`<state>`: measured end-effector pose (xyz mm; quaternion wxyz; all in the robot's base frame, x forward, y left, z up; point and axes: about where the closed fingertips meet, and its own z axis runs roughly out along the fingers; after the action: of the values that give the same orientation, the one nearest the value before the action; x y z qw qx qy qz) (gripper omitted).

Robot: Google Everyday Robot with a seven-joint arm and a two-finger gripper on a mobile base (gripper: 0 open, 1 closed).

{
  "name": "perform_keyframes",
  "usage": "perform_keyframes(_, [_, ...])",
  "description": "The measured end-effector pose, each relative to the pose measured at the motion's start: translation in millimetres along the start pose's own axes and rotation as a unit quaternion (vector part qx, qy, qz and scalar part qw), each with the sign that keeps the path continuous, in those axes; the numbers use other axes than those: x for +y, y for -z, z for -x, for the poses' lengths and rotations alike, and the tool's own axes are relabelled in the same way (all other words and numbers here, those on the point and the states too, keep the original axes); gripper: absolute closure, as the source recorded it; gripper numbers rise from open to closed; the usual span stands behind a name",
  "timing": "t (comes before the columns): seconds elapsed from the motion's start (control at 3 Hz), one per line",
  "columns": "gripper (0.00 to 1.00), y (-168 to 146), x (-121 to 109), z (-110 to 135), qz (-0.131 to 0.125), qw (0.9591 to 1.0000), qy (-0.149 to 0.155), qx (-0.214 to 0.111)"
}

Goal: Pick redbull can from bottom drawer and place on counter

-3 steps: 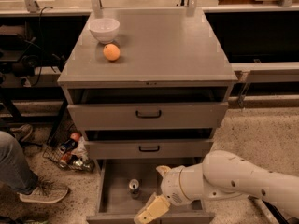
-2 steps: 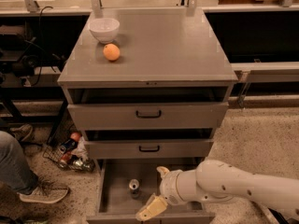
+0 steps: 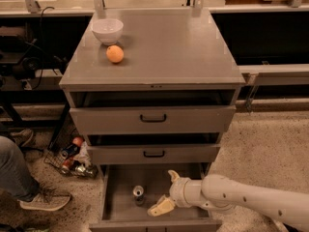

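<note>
The redbull can (image 3: 138,194) stands upright on the grey floor of the open bottom drawer (image 3: 120,211), left of its middle. My gripper (image 3: 166,192) hangs inside the drawer just right of the can. It is open and empty, with one cream finger (image 3: 160,207) low in front and the other finger (image 3: 173,176) higher behind. There is a small gap between the can and the fingers. The counter (image 3: 164,47) is the grey top of the cabinet above.
A white bowl (image 3: 107,30) and an orange fruit (image 3: 115,54) sit on the counter's back left. The two upper drawers (image 3: 153,118) stand slightly open above the gripper. Cans in a wire basket (image 3: 72,158) and a person's leg and shoe (image 3: 29,192) are on the floor to the left.
My gripper and arm have moved down and slightly right, a little deeper into the bottom drawer, closer to the can. The can has not moved.
</note>
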<state>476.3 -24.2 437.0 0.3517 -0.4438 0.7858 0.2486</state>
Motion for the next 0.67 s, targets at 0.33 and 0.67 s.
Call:
perform_keyframes(0.33, [0.0,-38.2,-21.8,-25.2,0.008,0.9993,-0.018,-0.033])
perform_keyframes(0.67, [0.0,-63.1,-28.8,-45.0,0.011,0.9976,-0.051,-0.046])
